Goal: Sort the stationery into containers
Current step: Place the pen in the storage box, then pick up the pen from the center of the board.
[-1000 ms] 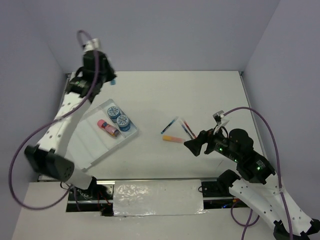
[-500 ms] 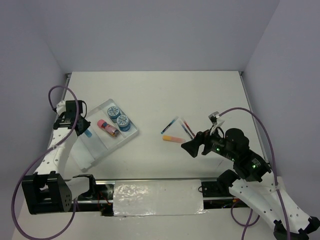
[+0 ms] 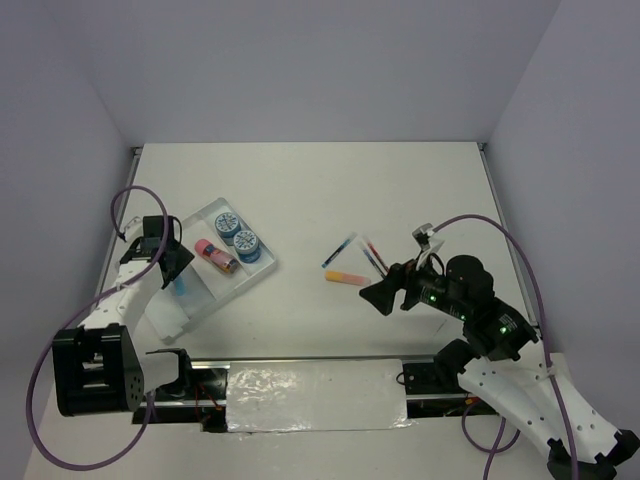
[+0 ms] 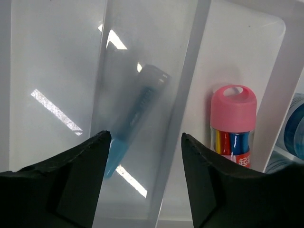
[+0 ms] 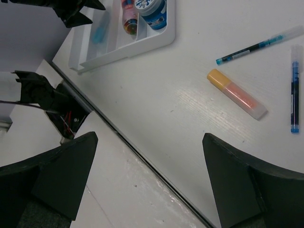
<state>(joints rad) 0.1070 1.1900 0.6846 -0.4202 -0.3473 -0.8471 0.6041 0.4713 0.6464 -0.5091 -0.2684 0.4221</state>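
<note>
The translucent-white tray lies at the left and holds two blue rolls, the pink cylinder and a light-blue bar. My left gripper is open and empty just above the tray. In the left wrist view the gripper hangs over the blurred light-blue bar, one ridge left of the pink cylinder. My right gripper is open and empty, just right of the orange bar, with two pens behind it. The bar and a pen also show in the right wrist view.
The table's front edge runs under my right gripper. The tray and my left gripper show at the top left of the right wrist view. Grey walls close the back and sides.
My left arm came down from high at the back to the tray with the light-blue bar. The bar now lies in a tray compartment and the jaws are open. My right gripper shifted slightly left.
</note>
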